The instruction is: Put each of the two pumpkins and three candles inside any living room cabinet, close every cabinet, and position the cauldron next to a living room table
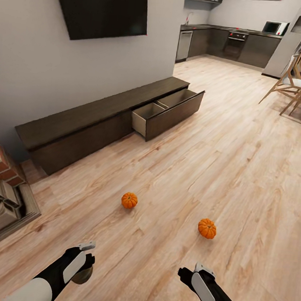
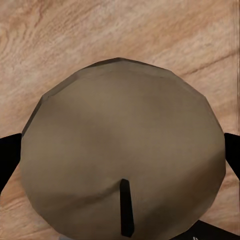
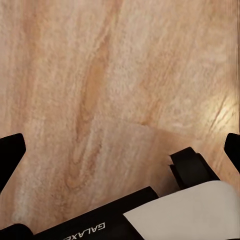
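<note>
**Left pincer clamped on a candle, right pincer spread over bare floor**

The left gripper [image 1: 85, 265] sits at about 7 o'clock in the head view, and its wrist camera shows a beige candle [image 2: 122, 150] with a dark wick held between the two black fingers [image 2: 9, 160], which touch its sides. The right gripper [image 1: 197, 274], at about 5 o'clock, stands wide, its fingertips [image 3: 11, 152] far apart over the plank floor [image 3: 120, 75] with nothing between them.

Two pumpkins lie on the floor ahead of the arms: one pumpkin [image 1: 129, 200] near the centre, toward 6 o'clock, the second pumpkin [image 1: 207, 228] toward 5 o'clock, well apart from each other.

The cabinet [image 1: 94, 119] runs along the wall from 9 toward 12 o'clock, with one drawer [image 1: 169, 113] pulled out at its far end. A dark screen [image 1: 103, 8] hangs on the wall above. Brickwork [image 1: 0, 161] shows at 9 o'clock, and a wooden chair [image 1: 294, 82] at 2 o'clock.
</note>
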Robot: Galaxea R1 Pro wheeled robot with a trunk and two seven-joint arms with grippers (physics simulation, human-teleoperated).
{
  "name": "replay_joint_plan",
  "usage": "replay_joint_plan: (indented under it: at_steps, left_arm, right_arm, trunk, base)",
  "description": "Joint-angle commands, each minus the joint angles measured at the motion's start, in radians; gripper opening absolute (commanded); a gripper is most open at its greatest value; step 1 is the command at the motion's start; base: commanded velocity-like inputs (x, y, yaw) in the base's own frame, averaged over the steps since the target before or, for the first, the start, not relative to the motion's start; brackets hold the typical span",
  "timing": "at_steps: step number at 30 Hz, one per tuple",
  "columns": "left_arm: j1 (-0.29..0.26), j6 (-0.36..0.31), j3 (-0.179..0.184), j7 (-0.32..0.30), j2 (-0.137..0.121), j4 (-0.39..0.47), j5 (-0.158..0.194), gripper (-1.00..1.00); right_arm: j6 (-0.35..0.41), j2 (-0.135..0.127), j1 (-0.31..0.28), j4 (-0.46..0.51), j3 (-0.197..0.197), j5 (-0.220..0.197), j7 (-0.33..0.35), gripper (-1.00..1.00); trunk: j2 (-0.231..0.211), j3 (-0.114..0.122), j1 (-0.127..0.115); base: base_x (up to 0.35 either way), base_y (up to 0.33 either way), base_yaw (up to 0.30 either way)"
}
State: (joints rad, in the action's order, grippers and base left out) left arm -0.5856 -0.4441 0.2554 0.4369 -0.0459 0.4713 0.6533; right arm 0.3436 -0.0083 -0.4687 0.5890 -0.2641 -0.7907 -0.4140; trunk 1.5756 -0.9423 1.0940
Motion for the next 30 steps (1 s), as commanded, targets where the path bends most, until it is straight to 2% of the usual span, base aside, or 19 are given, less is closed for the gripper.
replay_joint_plan:
  at_steps: [1,6,11,18,24,30]
  left_arm:
    - [0.000,-0.003,0.009,0.009,-0.001,0.003,0.009,-1.00]
    - [0.000,-0.003,0.010,0.009,0.000,0.003,0.010,-1.00]
    - [0.000,-0.003,0.010,0.008,0.000,0.003,0.003,-1.00]
    - [-0.007,-0.013,0.035,0.007,0.018,0.017,-0.003,-1.00]
    - [-0.010,-0.009,0.037,0.007,0.024,0.053,-0.004,-1.00]
    - [-0.010,-0.003,0.058,0.006,0.033,0.074,-0.041,-1.00]
  right_arm:
    - [0.003,-0.001,-0.001,0.002,-0.006,-0.005,-0.008,1.00]
    - [0.002,-0.001,-0.001,0.002,-0.006,-0.005,-0.008,1.00]
    - [-0.051,-0.001,-0.001,0.002,-0.006,-0.002,-0.006,1.00]
    - [-0.082,-0.002,-0.001,0.005,-0.010,0.010,-0.011,1.00]
    - [-0.151,-0.001,-0.001,0.006,-0.013,0.050,-0.018,1.00]
    - [-0.171,-0.003,-0.001,0.006,-0.007,0.061,-0.019,1.00]
  trunk:
    - [0.000,0.000,0.000]
    - [0.000,0.002,0.000]
    - [0.000,0.003,0.000]
    - [0.000,0.004,0.000]
    - [0.000,0.004,0.000]
    - [0.000,0.004,0.000]
  base:
    - [0.000,0.000,-0.284]
    - [0.000,0.000,-0.284]
    - [0.000,0.000,-0.284]
    - [0.000,0.000,-0.284]
    - [0.000,0.000,-0.284]
    - [0.000,0.000,-0.284]
